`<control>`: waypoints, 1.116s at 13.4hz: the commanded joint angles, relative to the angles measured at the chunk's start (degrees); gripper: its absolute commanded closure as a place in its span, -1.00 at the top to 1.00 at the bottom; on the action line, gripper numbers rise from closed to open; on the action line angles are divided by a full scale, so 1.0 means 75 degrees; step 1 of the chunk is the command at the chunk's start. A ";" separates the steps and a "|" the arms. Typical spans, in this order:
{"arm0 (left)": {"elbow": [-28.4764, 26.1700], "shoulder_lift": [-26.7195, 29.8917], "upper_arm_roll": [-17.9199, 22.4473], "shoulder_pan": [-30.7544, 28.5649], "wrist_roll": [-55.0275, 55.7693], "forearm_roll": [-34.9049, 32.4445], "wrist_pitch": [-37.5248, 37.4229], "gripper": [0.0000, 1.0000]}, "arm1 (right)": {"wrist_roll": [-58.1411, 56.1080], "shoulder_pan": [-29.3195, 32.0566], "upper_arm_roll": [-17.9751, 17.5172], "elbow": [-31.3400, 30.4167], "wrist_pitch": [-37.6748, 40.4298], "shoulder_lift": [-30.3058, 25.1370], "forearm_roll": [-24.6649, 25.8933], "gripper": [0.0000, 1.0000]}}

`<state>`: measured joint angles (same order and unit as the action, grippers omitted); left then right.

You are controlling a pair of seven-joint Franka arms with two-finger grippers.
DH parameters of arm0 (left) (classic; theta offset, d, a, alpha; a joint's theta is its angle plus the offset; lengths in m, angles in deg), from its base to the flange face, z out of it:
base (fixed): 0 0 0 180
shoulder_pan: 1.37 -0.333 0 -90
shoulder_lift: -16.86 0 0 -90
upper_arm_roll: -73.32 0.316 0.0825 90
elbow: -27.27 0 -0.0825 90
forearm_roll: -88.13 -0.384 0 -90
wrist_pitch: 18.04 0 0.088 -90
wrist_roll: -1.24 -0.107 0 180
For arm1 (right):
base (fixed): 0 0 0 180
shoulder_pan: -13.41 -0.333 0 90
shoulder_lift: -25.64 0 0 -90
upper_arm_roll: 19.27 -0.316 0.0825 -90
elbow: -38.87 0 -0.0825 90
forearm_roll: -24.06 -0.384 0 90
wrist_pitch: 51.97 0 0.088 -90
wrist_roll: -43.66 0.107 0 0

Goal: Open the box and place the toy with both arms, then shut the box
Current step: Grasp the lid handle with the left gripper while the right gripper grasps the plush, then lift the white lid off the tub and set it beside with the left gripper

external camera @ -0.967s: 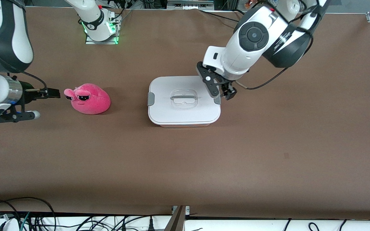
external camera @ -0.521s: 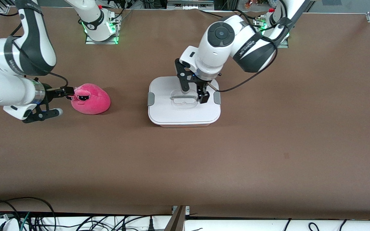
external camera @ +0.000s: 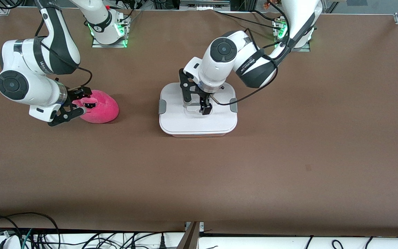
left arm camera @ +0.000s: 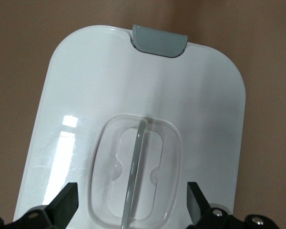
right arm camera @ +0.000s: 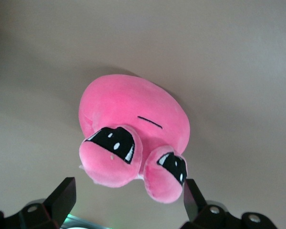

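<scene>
Seen from the front, my left gripper (external camera: 197,105) hangs spread over the clear handle (external camera: 198,106) of the lid (external camera: 198,117) that is on the box (external camera: 199,133) mid-table, while my right gripper (external camera: 77,102) is spread at the eye end of the toy (external camera: 103,110), which lies toward the right arm's end. Through my left wrist camera the handle's bar (left arm camera: 136,174) runs between my parted fingers (left arm camera: 64,206), so I judge the opening step is in hand and next calls for lowering and pinching that bar. Through my right wrist camera the toy (right arm camera: 133,138) sits between my released fingers (right arm camera: 62,198), ungrasped.
</scene>
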<state>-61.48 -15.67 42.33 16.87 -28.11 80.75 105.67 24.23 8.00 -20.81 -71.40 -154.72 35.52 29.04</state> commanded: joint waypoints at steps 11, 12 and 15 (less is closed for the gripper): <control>0.0220 -0.0350 0.0018 0.0216 -0.0094 -0.0645 0.0181 -0.62 | -0.2026 0.0029 -0.0403 -0.1094 -0.1254 -0.0426 0.0145 1.00; 0.0209 -0.0338 0.0018 0.0217 -0.0094 -0.0645 0.0181 -0.81 | -0.2049 0.0029 -0.0415 -0.1094 -0.1230 -0.0438 0.0157 1.00; 0.0209 -0.0280 0.0018 0.0240 -0.0094 -0.0645 0.0169 -0.99 | -0.2096 0.0029 -0.0415 -0.1129 -0.1183 -0.0461 0.0204 1.00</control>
<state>-61.19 -17.63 42.36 18.11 -28.50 77.29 107.09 9.72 7.97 -23.75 -77.83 -163.43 34.00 29.39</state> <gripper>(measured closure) 0.930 0.000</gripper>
